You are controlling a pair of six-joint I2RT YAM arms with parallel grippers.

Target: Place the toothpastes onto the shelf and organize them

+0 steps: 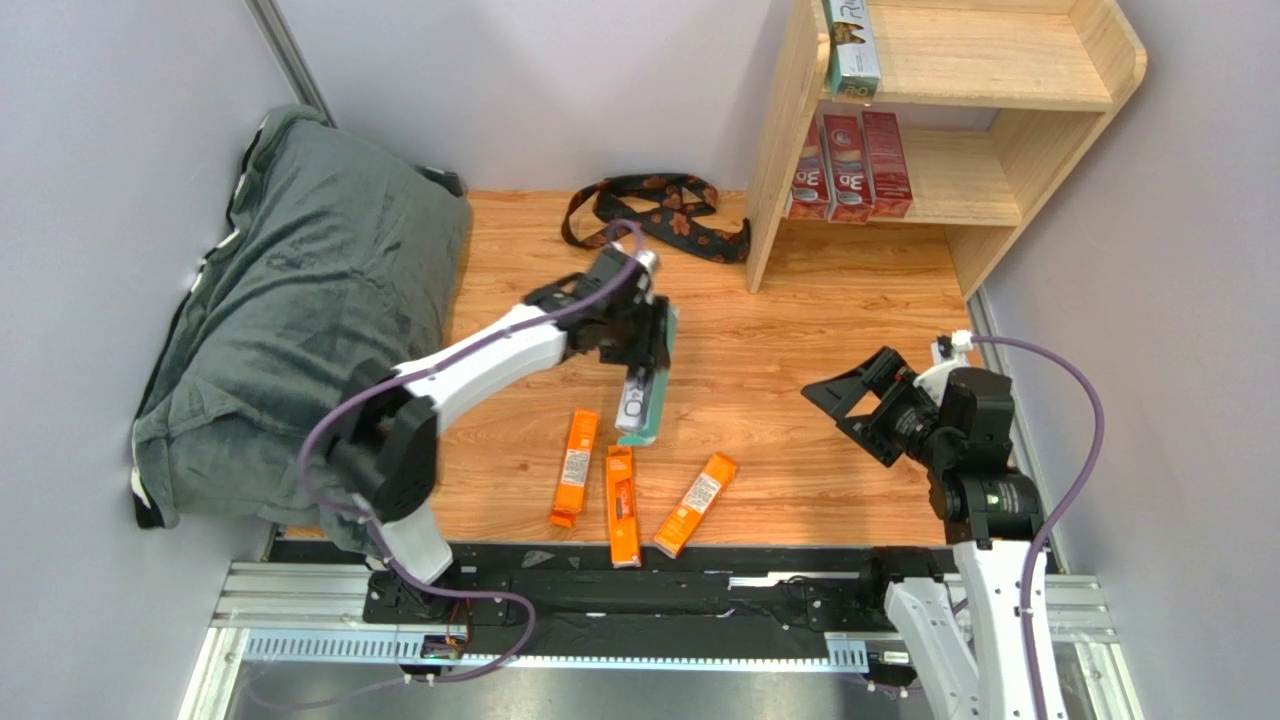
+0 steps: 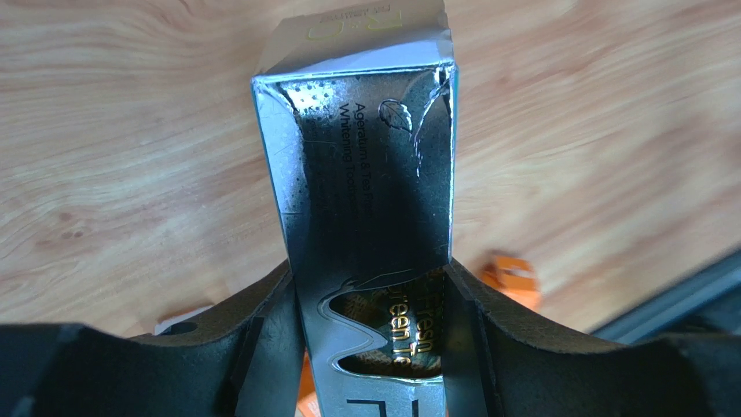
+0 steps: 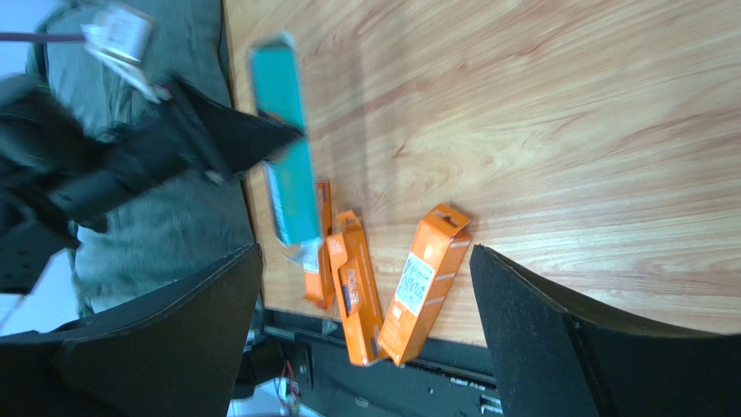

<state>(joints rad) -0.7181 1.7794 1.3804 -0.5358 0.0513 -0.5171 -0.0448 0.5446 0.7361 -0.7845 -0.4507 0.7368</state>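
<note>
My left gripper [image 1: 643, 342] is shut on the teal toothpaste box [image 1: 651, 387] near its far end, mid-table. In the left wrist view the box [image 2: 357, 174] fills the gap between the black fingers [image 2: 261, 347]. Three orange toothpastes [image 1: 573, 467] [image 1: 621, 506] [image 1: 694, 504] lie flat near the front edge, just below the teal box. The wooden shelf [image 1: 1037, 150] at the back right holds three dark red boxes [image 1: 846, 168] on its lower tier and a silver-white box [image 1: 851, 45] on top. My right gripper [image 1: 849, 398] hangs open and empty to the right of the orange boxes [image 3: 424, 282].
A black-and-brown patterned strap [image 1: 661, 210] lies on the table beside the shelf's left panel. A large dark grey cushion [image 1: 286, 300] fills the left side. Grey walls close in both sides, and a black rail [image 1: 676, 570] runs along the front edge.
</note>
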